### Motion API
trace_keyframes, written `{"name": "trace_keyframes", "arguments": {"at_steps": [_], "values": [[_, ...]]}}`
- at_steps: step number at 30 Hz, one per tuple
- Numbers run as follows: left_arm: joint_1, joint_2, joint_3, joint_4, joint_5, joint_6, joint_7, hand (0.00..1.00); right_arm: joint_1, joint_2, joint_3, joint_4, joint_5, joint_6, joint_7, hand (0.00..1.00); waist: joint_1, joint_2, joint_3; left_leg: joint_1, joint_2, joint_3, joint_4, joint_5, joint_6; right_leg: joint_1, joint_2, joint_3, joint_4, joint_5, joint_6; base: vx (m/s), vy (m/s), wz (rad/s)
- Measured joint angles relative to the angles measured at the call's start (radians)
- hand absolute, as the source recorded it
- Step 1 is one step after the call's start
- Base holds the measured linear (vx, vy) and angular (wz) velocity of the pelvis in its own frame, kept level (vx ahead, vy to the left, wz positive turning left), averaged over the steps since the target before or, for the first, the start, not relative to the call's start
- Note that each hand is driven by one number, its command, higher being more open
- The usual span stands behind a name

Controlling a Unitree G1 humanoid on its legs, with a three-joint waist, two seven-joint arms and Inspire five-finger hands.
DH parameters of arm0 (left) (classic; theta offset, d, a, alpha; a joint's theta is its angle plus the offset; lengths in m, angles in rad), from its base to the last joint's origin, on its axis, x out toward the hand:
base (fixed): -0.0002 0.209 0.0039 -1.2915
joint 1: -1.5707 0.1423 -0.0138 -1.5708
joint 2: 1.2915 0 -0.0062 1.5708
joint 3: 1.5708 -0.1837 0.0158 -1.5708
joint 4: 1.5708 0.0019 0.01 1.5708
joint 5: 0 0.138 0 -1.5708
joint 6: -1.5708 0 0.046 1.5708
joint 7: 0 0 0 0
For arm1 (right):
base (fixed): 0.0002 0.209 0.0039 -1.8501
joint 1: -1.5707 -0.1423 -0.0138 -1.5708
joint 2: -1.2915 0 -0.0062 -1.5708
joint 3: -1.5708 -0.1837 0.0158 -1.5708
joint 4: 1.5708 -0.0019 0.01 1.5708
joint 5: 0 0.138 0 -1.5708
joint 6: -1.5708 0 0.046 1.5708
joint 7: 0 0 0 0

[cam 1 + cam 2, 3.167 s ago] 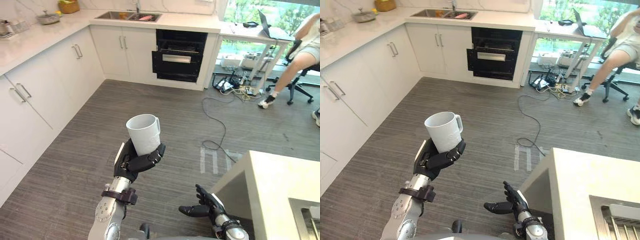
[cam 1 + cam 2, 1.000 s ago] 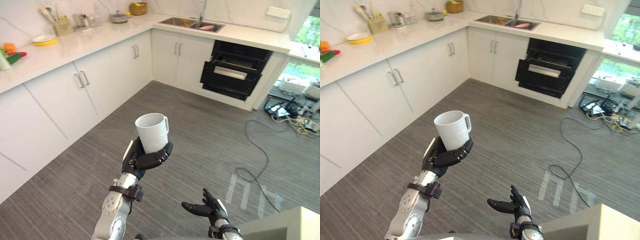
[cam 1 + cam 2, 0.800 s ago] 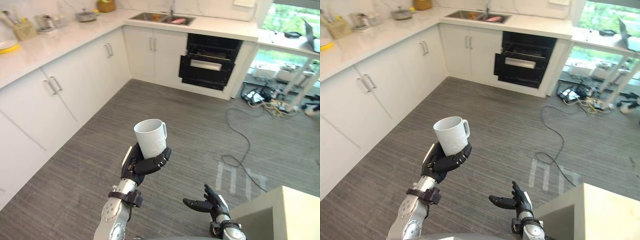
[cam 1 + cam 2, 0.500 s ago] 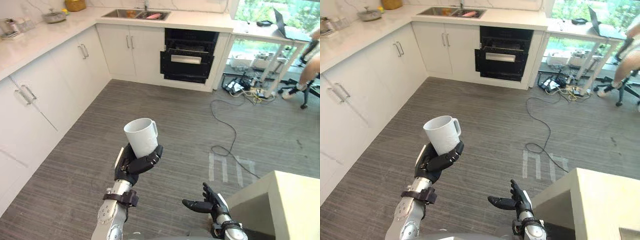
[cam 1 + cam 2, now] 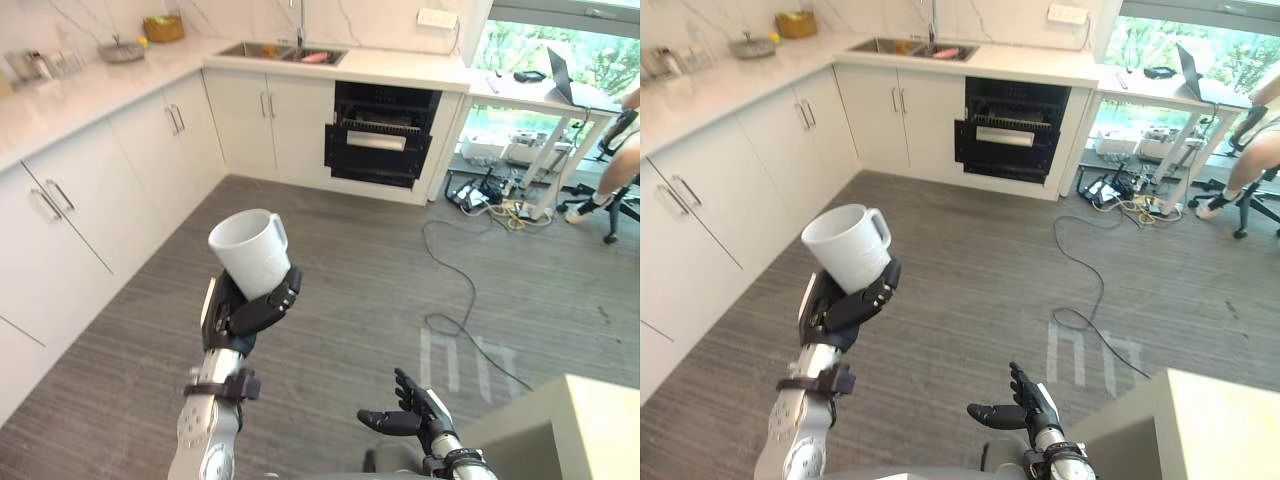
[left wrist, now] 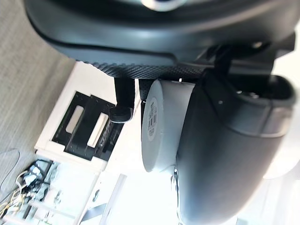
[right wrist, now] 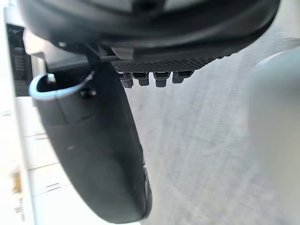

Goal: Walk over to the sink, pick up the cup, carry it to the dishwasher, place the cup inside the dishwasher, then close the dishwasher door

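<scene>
A white cup (image 5: pixel 249 250) with a handle stands upright in my left hand (image 5: pixel 240 309), whose fingers are curled round its lower part, held up over the grey floor. In the left wrist view the cup's base (image 6: pixel 161 126) shows past the thumb. The black dishwasher (image 5: pixel 382 136) stands open-fronted under the far counter, right of the sink (image 5: pixel 283 51). My right hand (image 5: pixel 410 416) hangs low at the bottom, fingers spread and relaxed, holding nothing.
White cabinets (image 5: pixel 100 190) run along the left and far walls. A black cable (image 5: pixel 455 300) loops on the floor. A counter corner (image 5: pixel 560 430) rises at the lower right. A person's leg (image 5: pixel 610 185) and a desk (image 5: pixel 540 95) sit at the far right.
The camera has swung, shifting the whole scene. My left hand has lifted the cup higher and a little to the left. The right hand stays low and relaxed.
</scene>
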Motion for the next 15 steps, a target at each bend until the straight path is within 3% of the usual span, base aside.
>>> {"name": "trace_keyframes", "arguments": {"at_steps": [1,3,4,6,8,10,11,12,13,14,15], "values": [[0.008,-0.007,0.001,0.007,0.0,0.0,0.0,0.0,0.0,-0.007,0.0,-0.001,-0.002,0.0,0.007,1.0,0.018,0.01,-0.007,-0.074,0.06,0.012,0.159,0.129,0.007,0.028,0.028,0.004,-0.01,-0.02,-0.018,0.41,-0.165,-0.01],[0.008,-0.006,0.005,0.029,-0.001,-0.001,-0.01,0.0,0.004,-0.007,-0.001,0.001,-0.002,-0.001,0.006,1.0,0.025,0.009,-0.006,-0.156,0.118,0.017,0.299,0.307,0.011,0.104,0.061,0.002,-0.077,-0.03,-0.033,0.49,-0.12,-0.15],[0.006,0.001,0.001,0.049,0.0,-0.001,-0.016,0.0,0.001,-0.008,-0.002,0.004,-0.001,-0.001,0.0,1.0,0.027,0.008,-0.007,-0.191,0.11,0.023,0.328,0.218,-0.022,0.147,0.064,0.014,-0.121,-0.031,-0.034,0.61,-0.092,-0.19],[0.001,0.006,-0.001,0.078,0.0,0.0,-0.036,0.0,-0.014,-0.032,-0.002,0.004,0.002,-0.001,-0.006,1.0,0.03,0.005,-0.006,-0.235,0.062,0.049,0.259,0.101,-0.027,0.206,0.053,0.035,-0.192,-0.017,-0.014,0.45,-0.031,-0.31],[-0.006,0.006,-0.001,0.083,0.0,0.002,-0.039,0.0,-0.029,-0.049,-0.002,0.004,0.002,0.0,-0.014,1.0,0.042,-0.001,-0.002,-0.275,0.014,0.104,0.102,0.037,-0.032,0.255,0.032,0.058,-0.247,-0.015,-0.011,0.53,0.073,-0.36],[-0.015,0.008,-0.001,0.083,-0.001,0.003,-0.041,0.0,-0.039,-0.06,-0.002,0.004,0.002,0.001,-0.021,1.0,0.048,-0.004,0.003,-0.315,-0.044,0.137,-0.098,0.045,-0.038,0.312,0.002,0.064,-0.286,-0.015,-0.01,0.55,0.138,-0.28],[-0.016,0.009,-0.001,0.083,-0.002,0.004,-0.041,0.0,-0.039,-0.064,0.001,0.005,0.003,0.001,-0.023,1.0,0.055,-0.003,0.007,-0.32,-0.08,0.129,-0.26,0.107,-0.046,0.35,-0.015,0.07,-0.291,-0.016,-0.008,0.51,0.18,-0.44],[-0.013,0.012,-0.002,0.08,-0.002,0.004,-0.041,0.0,-0.034,-0.074,0.007,0.007,0.005,0.0,-0.024,1.0,0.07,0.012,0.008,-0.291,-0.095,0.102,-0.446,0.25,-0.049,0.383,-0.014,0.096,-0.284,-0.028,0.009,0.51,0.19,-0.59],[-0.012,0.019,0.001,0.079,-0.003,0.003,-0.041,0.0,-0.035,-0.069,0.015,0.018,0.006,0.0,-0.025,1.0,0.081,0.005,0.007,-0.278,-0.099,0.107,-0.437,0.349,-0.016,0.398,-0.02,0.116,-0.277,-0.043,0.019,0.49,0.202,-0.52],[-0.019,0.035,0.005,0.083,-0.009,0.003,-0.04,0.0,-0.051,-0.049,0.037,0.05,0.006,0.0,-0.028,1.0,0.075,-0.023,-0.004,-0.286,-0.118,0.12,-0.368,0.272,-0.015,0.406,-0.054,0.138,-0.261,-0.052,0.021,0.38,0.161,-0.23],[-0.037,0.048,0.006,0.083,-0.016,0.001,-0.042,0.0,-0.057,-0.046,0.046,0.052,0.006,-0.003,-0.026,1.0,0.073,-0.032,0.0,-0.309,-0.125,0.12,-0.309,0.212,-0.002,0.405,-0.065,0.146,-0.249,-0.05,0.025,0.46,0.209,0.02]]}}
